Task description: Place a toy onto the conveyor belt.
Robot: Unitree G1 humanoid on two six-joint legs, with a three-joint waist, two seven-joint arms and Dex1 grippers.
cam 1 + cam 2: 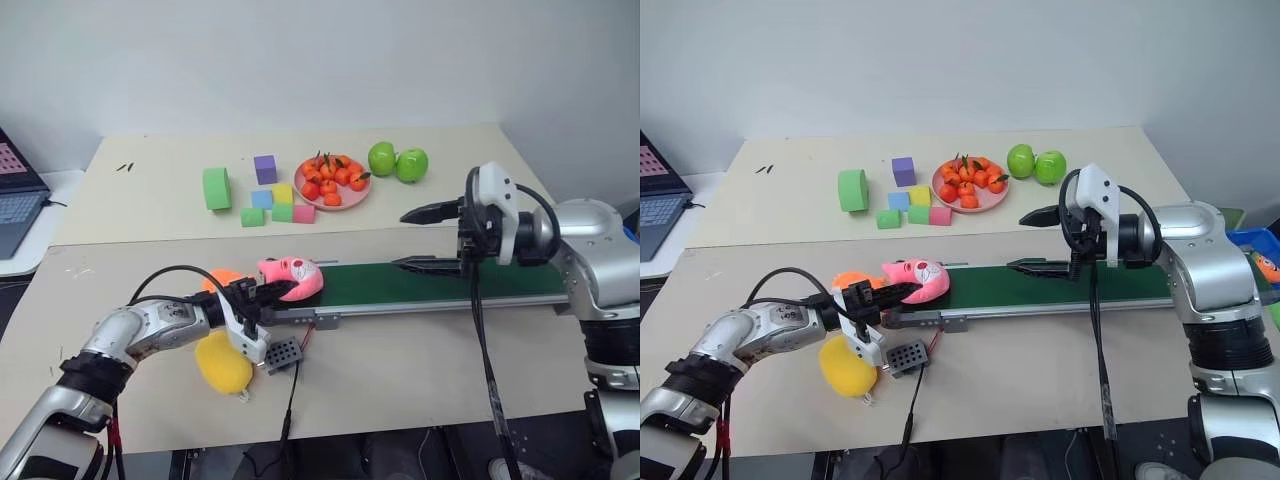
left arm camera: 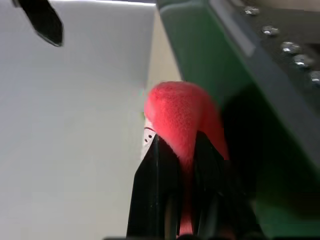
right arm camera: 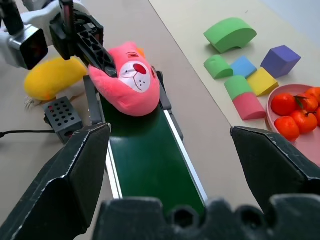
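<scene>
Two things partly hidden: orange plush toy (image 1: 222, 278) shows as a sliver behind the left arm; yellow plush toy (image 1: 223, 362) is overlapped by the wrist.
Cut off: laptop (image 1: 18, 196) runs off the head view's left edge.
Hard to make out: whether the soft pink plush animal (image 1: 293, 277) already touches the belt or hangs just over it; the left wrist view gives a blur of pink fuzz.
Pink plush: rounded, fleecy, with a white face patch and a red spot, at the left end of the long dark-green conveyor belt (image 1: 440, 281).
Left gripper (image 1: 276, 291): clamped on the pink plush, both black fingers pinching its near edge; the plush sits at about 1 o'clock from the fingertips.
Right gripper (image 1: 428, 238): spread wide with nothing between its fingers, over the belt, with the plush well off at its 9 o'clock.
Belt: smooth matt strip in a grey metal frame.
Control box (image 1: 283, 355): small, grey, perforated, at 6 o'clock of the belt's left end.
Table far side: foam blocks (image 1: 270, 199), pink plate of oranges (image 1: 333, 181), two glossy green apples (image 1: 397, 161).
</scene>
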